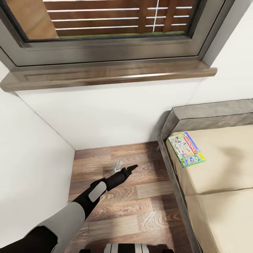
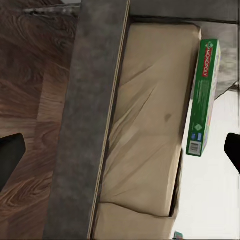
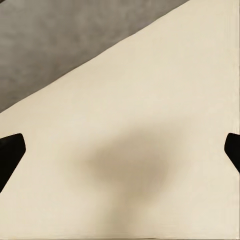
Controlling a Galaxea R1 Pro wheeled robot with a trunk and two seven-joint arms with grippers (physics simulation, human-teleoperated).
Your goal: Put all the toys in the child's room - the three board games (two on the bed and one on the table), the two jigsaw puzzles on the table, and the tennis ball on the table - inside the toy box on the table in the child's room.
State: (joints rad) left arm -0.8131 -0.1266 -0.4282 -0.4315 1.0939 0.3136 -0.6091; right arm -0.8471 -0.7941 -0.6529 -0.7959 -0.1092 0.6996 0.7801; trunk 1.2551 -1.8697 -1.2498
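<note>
A white-green Monopoly board game [image 1: 186, 149] lies flat on the beige mattress [image 1: 225, 165] near the bed's left edge. The left wrist view catches its green lettered side [image 2: 202, 100]. My left gripper [image 1: 130, 169] hangs open over the wooden floor, left of the bed and well short of the game, with nothing between its fingers [image 2: 10, 150]. My right gripper [image 3: 120, 155] is open above bare mattress, with a soft shadow beneath it. The toy box, table, puzzles and tennis ball are out of view.
The bed's grey frame [image 1: 168, 154] runs between the floor strip [image 1: 119, 196] and the mattress. White walls close in at the left and ahead, under a window with a brown sill [image 1: 105, 75].
</note>
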